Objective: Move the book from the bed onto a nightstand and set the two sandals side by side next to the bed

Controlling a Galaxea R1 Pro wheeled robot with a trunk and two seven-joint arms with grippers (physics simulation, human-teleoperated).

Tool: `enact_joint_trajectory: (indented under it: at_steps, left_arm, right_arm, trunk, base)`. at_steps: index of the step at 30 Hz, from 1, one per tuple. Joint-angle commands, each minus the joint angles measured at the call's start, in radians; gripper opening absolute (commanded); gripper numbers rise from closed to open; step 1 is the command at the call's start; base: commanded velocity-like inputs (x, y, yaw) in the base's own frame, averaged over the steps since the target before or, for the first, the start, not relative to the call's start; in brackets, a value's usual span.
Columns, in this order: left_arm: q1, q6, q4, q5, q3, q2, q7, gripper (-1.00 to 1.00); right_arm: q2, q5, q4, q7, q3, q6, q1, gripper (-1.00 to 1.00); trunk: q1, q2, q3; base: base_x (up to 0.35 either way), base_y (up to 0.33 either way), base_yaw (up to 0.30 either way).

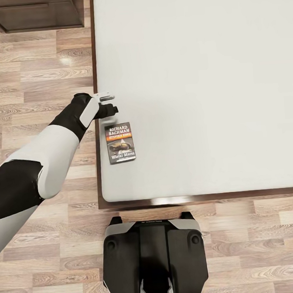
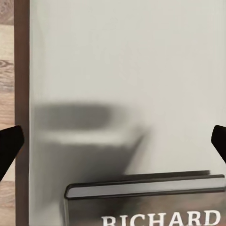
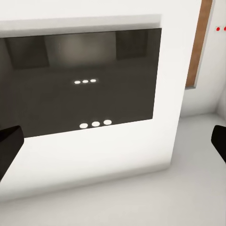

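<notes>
You saw a matt, smooth mattress (image 1: 194, 86), a glossy paperback book (image 1: 120, 143), and grainy wood-plank floor (image 1: 41, 75).

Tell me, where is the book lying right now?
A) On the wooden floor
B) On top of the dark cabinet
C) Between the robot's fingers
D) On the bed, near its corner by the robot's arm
D: the book lies flat on the bed near its corner, and the open left gripper hovers just beyond it without touching.
</notes>
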Motion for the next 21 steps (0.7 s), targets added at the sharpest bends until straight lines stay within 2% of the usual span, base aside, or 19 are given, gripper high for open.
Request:
enact_joint_trajectory:
  at_steps: [1, 19, 21]
  left_arm:
    - [0.0, 0.003, -0.001, 0.011, -0.007, 0.001, 0.008, 1.0]
    - [0.0, 0.002, -0.001, 0.011, -0.007, 0.001, 0.006, 1.0]
    - [0.0, 0.002, -0.001, 0.011, -0.007, 0.001, 0.005, 1.0]
  right_arm:
    - [0.0, -0.003, -0.001, -0.003, -0.001, 0.003, 0.001, 1.0]
    - [0.0, -0.003, -0.001, -0.003, 0.0, 0.003, 0.001, 1.0]
    - [0.0, -0.003, -0.001, -0.004, 0.0, 0.003, 0.001, 1.0]
  trunk:
    - [0.004, -0.009, -0.004]
    - [0.004, -0.009, -0.004]
    - [0.012, -0.023, -0.01]
  base:
    - [0.0, 0.0, 0.0]
    - [0.0, 0.0, 0.0]
    - [0.0, 0.0, 0.0]
